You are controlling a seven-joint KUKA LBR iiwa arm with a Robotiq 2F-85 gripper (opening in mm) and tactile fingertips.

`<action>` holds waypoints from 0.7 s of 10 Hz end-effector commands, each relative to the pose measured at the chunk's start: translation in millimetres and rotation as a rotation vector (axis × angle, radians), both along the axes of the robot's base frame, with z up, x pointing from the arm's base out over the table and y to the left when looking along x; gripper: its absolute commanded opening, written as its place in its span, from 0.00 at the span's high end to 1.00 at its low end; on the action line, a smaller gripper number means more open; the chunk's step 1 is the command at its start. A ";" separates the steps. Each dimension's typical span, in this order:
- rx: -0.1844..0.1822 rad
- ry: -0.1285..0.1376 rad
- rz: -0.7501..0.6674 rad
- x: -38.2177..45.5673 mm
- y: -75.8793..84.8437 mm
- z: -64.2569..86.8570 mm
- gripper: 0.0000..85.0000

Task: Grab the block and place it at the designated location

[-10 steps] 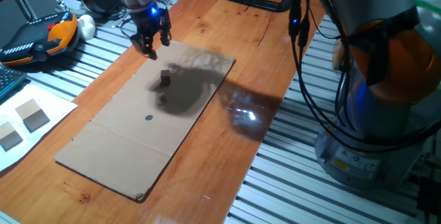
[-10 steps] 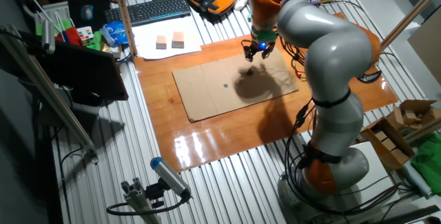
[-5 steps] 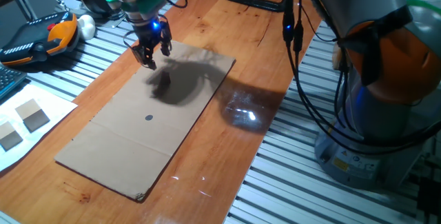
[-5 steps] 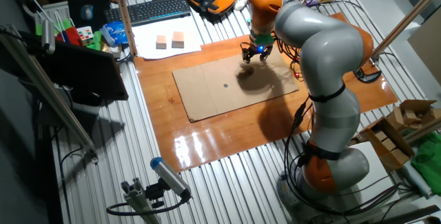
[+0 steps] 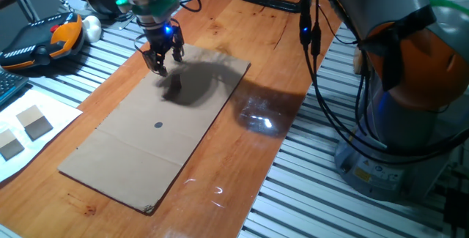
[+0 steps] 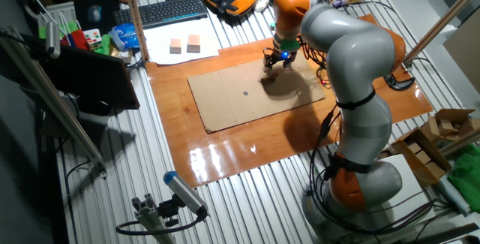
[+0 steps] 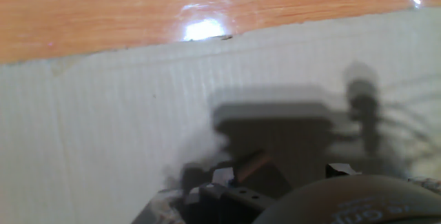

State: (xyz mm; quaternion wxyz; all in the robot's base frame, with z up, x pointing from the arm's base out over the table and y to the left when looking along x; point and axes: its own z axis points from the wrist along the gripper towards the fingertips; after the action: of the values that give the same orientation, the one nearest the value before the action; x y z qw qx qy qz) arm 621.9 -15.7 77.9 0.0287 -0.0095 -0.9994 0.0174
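Observation:
The block (image 5: pixel 176 84) is a tiny brown cube on the cardboard sheet (image 5: pixel 124 157), inside the arm's dark shadow. My gripper (image 5: pixel 163 64) hangs low over the sheet's far end, just behind and left of the block, with its jaws apart and nothing between them. The dark grey dot (image 5: pixel 158 126) lies nearer the sheet's middle, well apart from the block. In the other fixed view the gripper (image 6: pixel 276 64) is just above the block (image 6: pixel 271 77), and the dot (image 6: pixel 245 92) is to their left. The hand view shows cardboard, shadow and a small dark brown shape (image 7: pixel 258 170) at the bottom, blurred.
Two tan blocks (image 5: pixel 34 123) lie on white paper at the left. An orange teach pendant (image 5: pixel 45 36) sits at the far left, a black clamp (image 5: pixel 272 1) at the table's far end. A keyboard (image 6: pixel 166 9) and the robot base (image 5: pixel 410 99) border the table.
The gripper has come down and shifted a little toward the block over the sheet's far end. The block and the dot have not moved.

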 end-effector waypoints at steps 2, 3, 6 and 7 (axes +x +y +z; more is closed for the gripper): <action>-0.018 0.004 0.141 -3.6 4.6 -6.8 0.18; -0.014 0.004 0.156 -6.3 8.4 -10.1 0.18; -0.002 0.000 0.219 -12.0 5.7 -20.7 0.18; -0.004 0.001 0.238 -12.1 5.2 -22.9 0.17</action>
State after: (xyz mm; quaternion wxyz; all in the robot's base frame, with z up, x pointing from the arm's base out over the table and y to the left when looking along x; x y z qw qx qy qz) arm 609.5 -10.4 54.2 0.0270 0.1081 -0.9935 0.0224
